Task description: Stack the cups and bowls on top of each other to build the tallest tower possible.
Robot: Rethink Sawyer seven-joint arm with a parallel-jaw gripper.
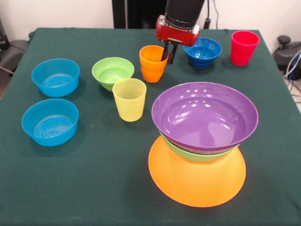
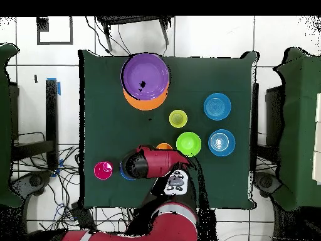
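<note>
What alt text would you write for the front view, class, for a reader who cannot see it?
A red gripper hangs at the orange cup's rim, behind a purple bowl stacked on a green bowl and an upturned orange bowl. Other cups and bowls stand loose on the green table.

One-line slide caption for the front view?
Gripper at the orange cup's rim; purple bowl tops the started tower.

Place: a robot lab.
Signs: cloth-covered table (image 2: 100, 113) on a tiled floor (image 2: 207, 34), loose cables (image 2: 37, 182), red robot arm (image 2: 157, 164).
</note>
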